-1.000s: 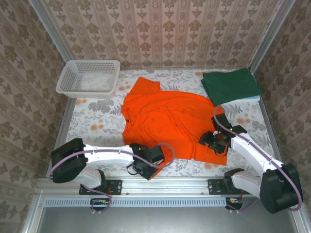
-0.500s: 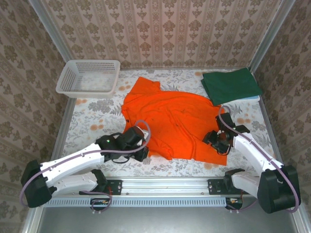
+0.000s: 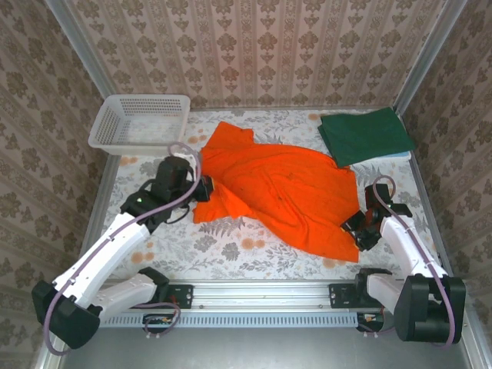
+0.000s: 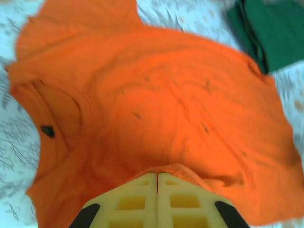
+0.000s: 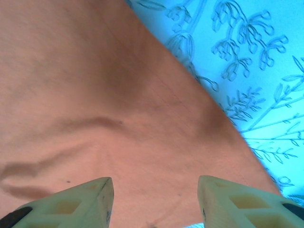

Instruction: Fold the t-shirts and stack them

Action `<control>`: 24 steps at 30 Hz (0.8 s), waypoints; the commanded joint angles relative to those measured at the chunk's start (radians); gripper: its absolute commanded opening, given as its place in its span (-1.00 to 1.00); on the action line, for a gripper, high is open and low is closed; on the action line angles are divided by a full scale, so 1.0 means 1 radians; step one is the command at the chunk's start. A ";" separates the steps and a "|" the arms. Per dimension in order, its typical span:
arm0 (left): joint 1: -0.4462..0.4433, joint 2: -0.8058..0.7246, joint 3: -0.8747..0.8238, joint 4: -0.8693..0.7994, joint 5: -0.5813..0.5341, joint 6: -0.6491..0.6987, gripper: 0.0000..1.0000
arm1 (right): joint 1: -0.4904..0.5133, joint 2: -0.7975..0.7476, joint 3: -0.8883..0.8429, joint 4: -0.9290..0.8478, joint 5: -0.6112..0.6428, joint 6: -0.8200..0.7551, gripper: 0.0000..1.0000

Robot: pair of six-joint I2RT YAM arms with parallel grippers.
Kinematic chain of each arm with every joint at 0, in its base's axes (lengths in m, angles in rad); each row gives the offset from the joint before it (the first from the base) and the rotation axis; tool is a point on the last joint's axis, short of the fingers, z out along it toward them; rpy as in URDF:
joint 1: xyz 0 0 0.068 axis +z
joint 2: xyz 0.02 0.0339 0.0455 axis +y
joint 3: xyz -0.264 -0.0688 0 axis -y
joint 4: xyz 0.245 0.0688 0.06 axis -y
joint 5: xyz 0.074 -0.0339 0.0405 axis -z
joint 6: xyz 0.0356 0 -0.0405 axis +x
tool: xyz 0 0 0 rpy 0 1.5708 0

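Floral counter (image 3: pixel 231 247) with the orange t-shirt (image 3: pixel 286 192) at centre, its near-left hem now drawn toward the collar by the left pincer (image 3: pixel 200 190), clamped on the cloth, while the right pincer (image 5: pixel 154 194), half-open, moves just above the near-right corner: first fold begun.

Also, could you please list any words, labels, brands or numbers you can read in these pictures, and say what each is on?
No text can be read anywhere.
The small dark tag inside the collar of the orange t-shirt is too blurred to read.
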 commanded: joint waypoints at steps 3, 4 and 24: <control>0.178 0.030 -0.047 0.089 0.034 -0.043 -1.00 | -0.002 0.081 0.040 -0.167 -0.019 -0.034 -0.02; 0.184 0.034 -0.053 0.094 0.021 -0.044 -1.00 | -0.002 0.099 0.051 -0.194 -0.016 -0.051 -0.02; 0.148 0.062 -0.059 0.124 -0.032 -0.028 -1.00 | 0.238 0.185 0.018 -0.102 -0.087 0.071 -0.11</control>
